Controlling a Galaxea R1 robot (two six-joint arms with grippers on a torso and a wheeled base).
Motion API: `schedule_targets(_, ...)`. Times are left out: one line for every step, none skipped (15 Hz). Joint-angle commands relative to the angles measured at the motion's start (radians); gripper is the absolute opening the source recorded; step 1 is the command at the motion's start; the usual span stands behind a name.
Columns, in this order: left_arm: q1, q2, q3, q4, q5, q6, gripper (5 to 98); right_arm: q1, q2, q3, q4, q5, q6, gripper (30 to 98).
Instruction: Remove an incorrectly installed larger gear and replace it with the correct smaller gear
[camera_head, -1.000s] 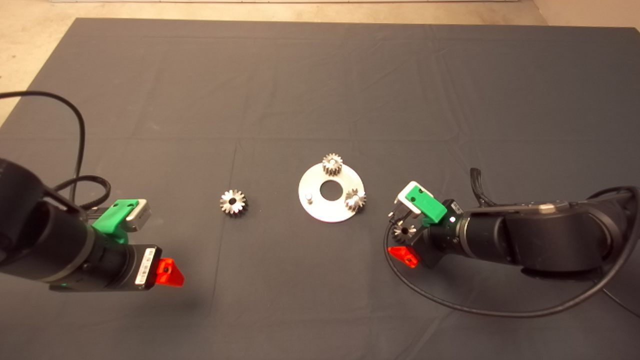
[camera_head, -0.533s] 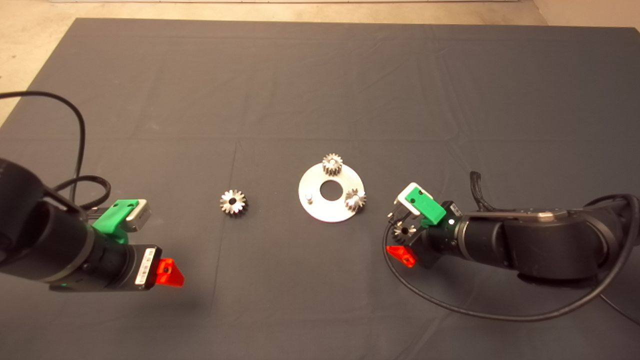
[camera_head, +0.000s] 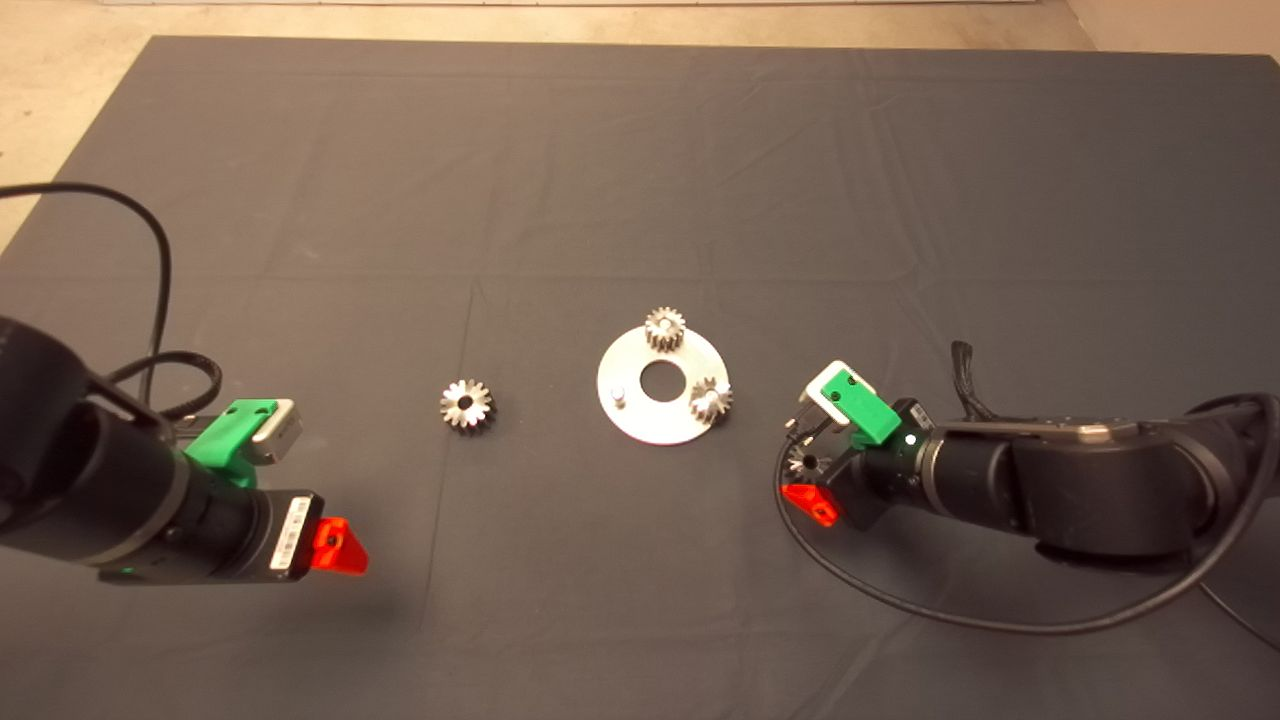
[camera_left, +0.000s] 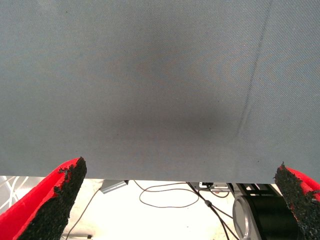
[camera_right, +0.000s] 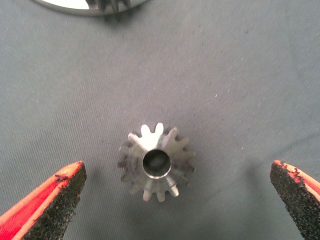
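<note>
Steel, toothed and dark-holed, the smaller gear (camera_right: 156, 163) lies flat on the woven grey mat (camera_head: 640, 160), midway between the spread black pads of my right gripper (camera_head: 808, 478), with clear cloth on either side of it. Those fingers are released and touch nothing. Just ahead of the gripper sits the round silver plate (camera_head: 640, 418), carrying two small gears and one bare pin (camera_head: 619, 394) beside its centre hole. The larger gear (camera_head: 467, 406), bright and wider, rests on the mat well beyond the plate, so I judge removal complete and pickup of the replacement in hand. Next move calls for lowering squarely, closing on the tooth flanks, and keeping the bore level for the pin. My left gripper (camera_head: 290, 490) waits far off, also released, holding nothing.
</note>
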Motion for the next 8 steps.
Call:
schedule_targets(-0.013,-0.004,0.013,-0.017,0.015,-0.006,97.6,-0.003,-0.006,-0.010,-0.031,-0.127,0.008,97.8)
schedule_targets(-0.014,-0.004,0.013,-0.017,0.015,-0.006,97.6,-0.005,-0.006,-0.013,-0.031,-0.127,0.009,97.8)
schedule_targets(-0.013,-0.004,0.013,-0.017,0.015,-0.006,97.5,-0.006,-0.003,-0.014,-0.031,-0.127,0.010,97.8)
schedule_targets(-0.013,-0.004,0.013,-0.019,0.015,-0.006,97.6,-0.013,0.000,-0.014,-0.031,-0.127,0.013,97.8)
schedule_targets(-0.014,-0.004,0.013,-0.027,0.015,-0.006,97.5,-0.015,0.002,-0.014,-0.031,-0.127,0.023,96.4)
schedule_targets(-0.013,-0.004,0.013,-0.030,0.015,-0.006,97.5,-0.015,0.003,-0.014,-0.033,-0.127,0.026,95.3)
schedule_targets(-0.013,-0.004,0.013,-0.030,0.015,-0.007,97.5,-0.015,0.002,-0.016,-0.033,-0.127,0.030,94.9)
schedule_targets(-0.013,-0.004,0.013,-0.030,0.015,-0.007,97.6,-0.015,0.002,-0.017,-0.033,-0.125,0.032,94.9)
